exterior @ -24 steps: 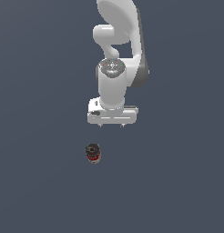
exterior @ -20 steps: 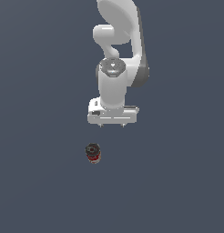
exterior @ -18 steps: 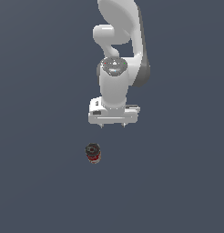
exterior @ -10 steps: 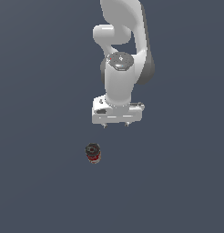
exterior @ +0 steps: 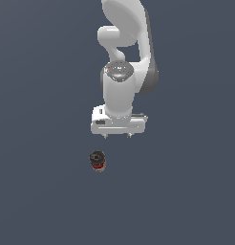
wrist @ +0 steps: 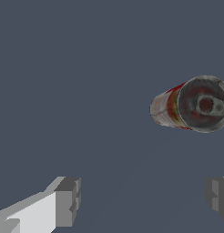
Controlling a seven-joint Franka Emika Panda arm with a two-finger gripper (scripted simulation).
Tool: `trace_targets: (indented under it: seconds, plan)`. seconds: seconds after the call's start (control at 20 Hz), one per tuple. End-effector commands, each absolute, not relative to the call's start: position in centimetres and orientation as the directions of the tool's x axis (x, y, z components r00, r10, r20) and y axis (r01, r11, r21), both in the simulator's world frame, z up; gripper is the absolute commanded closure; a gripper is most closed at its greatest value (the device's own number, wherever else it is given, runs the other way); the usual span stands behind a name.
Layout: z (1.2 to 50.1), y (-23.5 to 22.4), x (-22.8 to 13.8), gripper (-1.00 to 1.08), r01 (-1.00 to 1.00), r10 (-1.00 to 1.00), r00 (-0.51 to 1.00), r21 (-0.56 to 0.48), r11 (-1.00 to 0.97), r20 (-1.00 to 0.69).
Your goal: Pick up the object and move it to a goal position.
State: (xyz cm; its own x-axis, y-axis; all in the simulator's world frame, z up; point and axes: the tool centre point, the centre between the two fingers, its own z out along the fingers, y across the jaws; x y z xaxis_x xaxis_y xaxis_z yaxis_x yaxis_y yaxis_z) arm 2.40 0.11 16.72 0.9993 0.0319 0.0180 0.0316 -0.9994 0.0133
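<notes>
Just short of the gripper (exterior: 117, 136), toward the exterior view's left and apart from it, the object (exterior: 97, 161) stands alone on the dark floor, and the fingers (wrist: 67, 201) are spread wide and empty, presumably ready to straddle it.

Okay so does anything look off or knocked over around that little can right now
Nothing stands out. The can stands upright on the plain grey surface, intact, nothing spilled. The gripper hangs open above it, off toward the exterior view's right, not touching it.
</notes>
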Motion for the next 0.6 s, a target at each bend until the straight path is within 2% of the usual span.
trace_targets:
  seconds: [0.0,0.55]
  plan:
    - [16.4,-0.8,3.2,-0.92,0.003,0.003,1.0,0.011,-1.0,0.016]
    - [13.9,-6.3,7.5,-0.92,-0.16,-0.16,0.987,0.002,-0.987,0.005]
